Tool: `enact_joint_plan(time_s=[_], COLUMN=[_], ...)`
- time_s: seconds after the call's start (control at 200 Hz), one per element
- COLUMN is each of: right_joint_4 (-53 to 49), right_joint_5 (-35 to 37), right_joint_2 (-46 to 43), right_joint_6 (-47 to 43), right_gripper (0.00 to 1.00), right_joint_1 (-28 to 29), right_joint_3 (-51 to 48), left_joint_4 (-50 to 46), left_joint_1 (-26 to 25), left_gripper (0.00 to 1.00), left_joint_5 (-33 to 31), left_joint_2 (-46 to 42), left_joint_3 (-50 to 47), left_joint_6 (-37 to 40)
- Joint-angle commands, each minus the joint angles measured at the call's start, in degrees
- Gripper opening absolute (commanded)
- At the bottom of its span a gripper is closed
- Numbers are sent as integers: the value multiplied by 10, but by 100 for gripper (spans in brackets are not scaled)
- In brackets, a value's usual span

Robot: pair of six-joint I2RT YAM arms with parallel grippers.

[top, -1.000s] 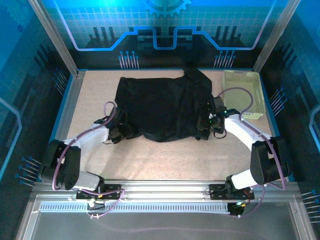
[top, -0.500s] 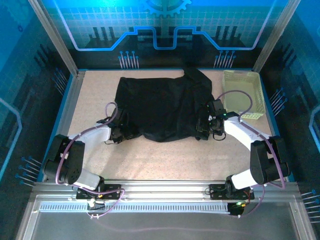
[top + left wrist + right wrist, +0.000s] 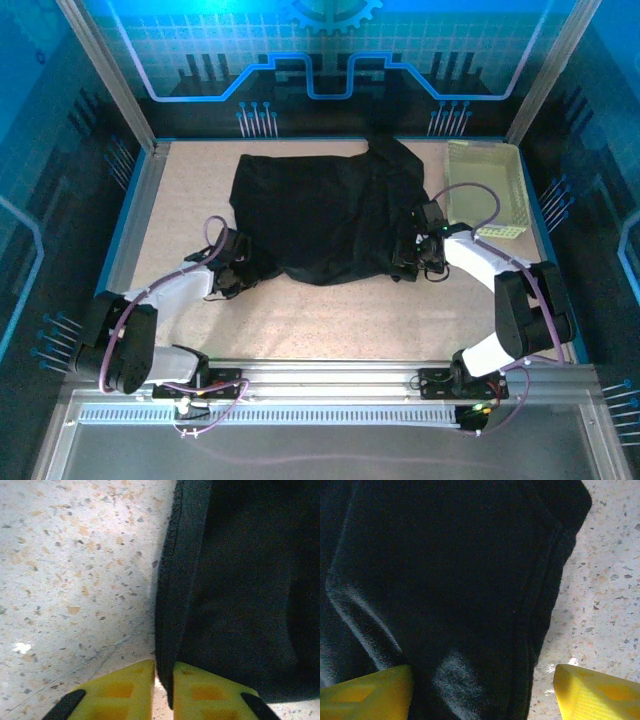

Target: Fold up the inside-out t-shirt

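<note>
The inside-out t-shirt (image 3: 320, 215) lies spread on the speckled table, black and crumpled, with one sleeve pointing to the back right. My left gripper (image 3: 240, 270) is at the shirt's near-left corner. In the left wrist view its yellow fingers (image 3: 120, 692) stand almost together, shut on the shirt's hem (image 3: 172, 645), which runs down between them (image 3: 164, 690). My right gripper (image 3: 410, 262) is at the shirt's near-right edge. Its fingers (image 3: 600, 695) stand wide open, astride the black fabric (image 3: 470, 605), with the gripper (image 3: 482, 695) low over the cloth.
A pale yellow-green basket (image 3: 490, 190) stands at the back right, close to the right arm's cable. Bare speckled tabletop (image 3: 330, 320) runs between the shirt and the arm bases. Metal frame posts and blue walls enclose the table.
The left gripper's fingers have closed onto the shirt's near-left hem, and the left arm's elbow has swung lower and outward. The right gripper stays open at the right edge.
</note>
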Motion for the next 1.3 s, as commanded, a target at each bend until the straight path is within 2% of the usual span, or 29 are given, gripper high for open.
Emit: enact_joint_plan(time_s=[0.0,0.115,0.2,0.245,0.325,0.375,0.54,0.665,0.75,0.83,0.905,0.961,1.071,1.181,1.206,1.221,1.256,1.296], right_joint_4=[4,9,16,4,-28,-46,-117,-157,-175,-181,-170,-161,-142,-135,-133,-130,-126,-128], right_joint_5=[7,-15,-38,-37,-8,21,88,104,95,87,83,75,66,46,44,44,45,51], right_joint_2=[9,15,4,-10,-57,-98,-233,-309,-334,-334,-305,-257,-137,-9,15,29,56,83], right_joint_6=[12,13,9,7,-1,-6,-30,-52,-60,-66,-73,-73,-63,-58,-57,-56,-55,-55], right_gripper=[75,70,56,43,12,0,0,0,0,0,0,0,0,0,4,8,26,44], right_joint_1=[-5,-4,-2,0,1,1,-17,-41,-55,-60,-64,-68,-73,-75,-75,-75,-76,-76], right_joint_3=[6,4,-2,2,9,9,48,94,136,178,204,219,249,302,313,319,331,350], left_joint_4=[20,24,18,9,-4,-15,-61,-81,-70,-44,-12,11,7,-40,-44,-46,-57,-73], left_joint_1=[-3,-3,-3,-2,-2,-2,-1,5,15,26,51,79,123,147,151,153,159,166], left_gripper=[12,5,0,0,0,0,0,0,0,0,0,0,0,0,0,3,8,22], left_joint_5=[23,22,19,14,-5,-22,-100,-171,-198,-214,-214,-181,-111,-51,-36,-25,2,30], left_joint_2=[14,20,16,6,-38,-76,-233,-353,-394,-397,-343,-275,-86,97,130,153,201,250], left_joint_3=[-4,1,7,12,13,12,12,15,20,32,53,80,164,279,297,307,340,374], left_joint_6=[-4,-3,2,7,18,26,51,61,64,69,74,76,80,96,99,102,106,109])
